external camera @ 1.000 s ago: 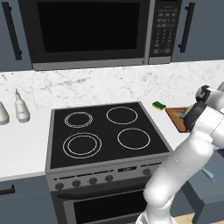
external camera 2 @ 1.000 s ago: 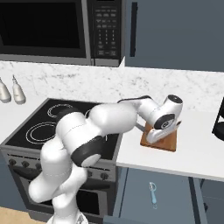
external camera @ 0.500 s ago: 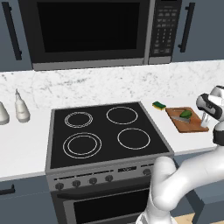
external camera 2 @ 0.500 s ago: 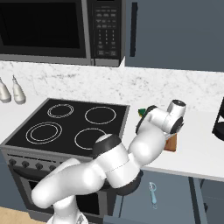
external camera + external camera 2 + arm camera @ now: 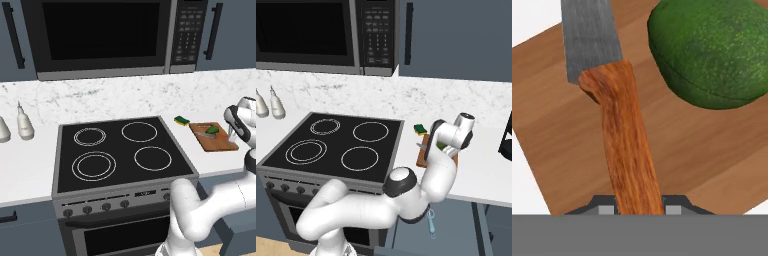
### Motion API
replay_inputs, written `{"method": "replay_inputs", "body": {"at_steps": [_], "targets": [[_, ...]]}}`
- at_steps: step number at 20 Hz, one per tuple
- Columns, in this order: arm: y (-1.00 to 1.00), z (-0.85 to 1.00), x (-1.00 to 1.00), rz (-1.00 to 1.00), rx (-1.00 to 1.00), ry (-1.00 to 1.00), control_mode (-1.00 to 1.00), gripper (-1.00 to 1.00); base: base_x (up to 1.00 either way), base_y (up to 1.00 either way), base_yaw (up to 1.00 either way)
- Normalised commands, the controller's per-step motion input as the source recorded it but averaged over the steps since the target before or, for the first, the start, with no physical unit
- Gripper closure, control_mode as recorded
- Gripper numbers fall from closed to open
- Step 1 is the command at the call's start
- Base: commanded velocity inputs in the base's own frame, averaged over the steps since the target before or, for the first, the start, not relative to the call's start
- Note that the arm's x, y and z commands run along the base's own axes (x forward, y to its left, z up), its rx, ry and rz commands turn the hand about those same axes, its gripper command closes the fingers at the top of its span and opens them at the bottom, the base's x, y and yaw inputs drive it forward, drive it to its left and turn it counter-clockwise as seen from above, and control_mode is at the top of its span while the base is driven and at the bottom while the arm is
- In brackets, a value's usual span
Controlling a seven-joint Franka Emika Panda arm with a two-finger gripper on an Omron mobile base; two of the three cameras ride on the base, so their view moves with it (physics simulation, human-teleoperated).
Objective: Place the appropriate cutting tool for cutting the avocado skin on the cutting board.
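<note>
A white robot arm reaches to the right of a black four-burner stove, its gripper poised over a brown wooden cutting board that lies on the white counter. In the hand view, the two dark finger tips are clamped on the end of the orange-brown handle of the knife, whose grey blade points away across the board. The dark green avocado sits on the same board, just beside the blade and handle but not touching them (a strip of bare wood shows between). From the left base view the board is seen near a green-and-yellow sponge, with the avocado on its far part. The knife appears to be over the board already, so the remaining step is likely the release. The risks, as a judgement: if the jaws part while the knife is above the wood rather than resting on it, it could bounce or slide toward the board's near edge and end partly on the counter; a sideways drift on the way down could nudge the avocado and set it rolling off the board; and whether the blade is flat on the wood cannot be told from these views.
</note>
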Motion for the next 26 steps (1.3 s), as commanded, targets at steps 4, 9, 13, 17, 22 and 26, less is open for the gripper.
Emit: {"method": "replay_inputs", "body": {"at_steps": [4, 9, 13, 17, 22, 26], "targets": [[-0.09, -0.35, 0.22, 0.06, 0.0, 0.0, -1.0, 1.0, 0.0, 0.0, 0.0], [-0.09, -0.44, 0.0, 0.06, 0.0, 0.0, -1.0, -1.0, 0.0, 0.0, 0.0], [-0.09, -0.2, 0.08, 0.03, 0.0, 0.0, -1.0, -1.0, 0.0, 0.0, 0.0], [-0.14, 0.0, -0.23, 0.01, 0.01, -0.03, -1.0, -1.0, 0.0, 0.0, 0.0], [0.08, 0.05, -0.66, 0.0, 0.01, -0.15, -1.0, -1.0, 0.0, 0.0, 0.0], [0.84, 0.11, -0.73, -0.01, -0.06, -0.19, -1.0, -1.0, 0.0, 0.0, 0.0]]}}
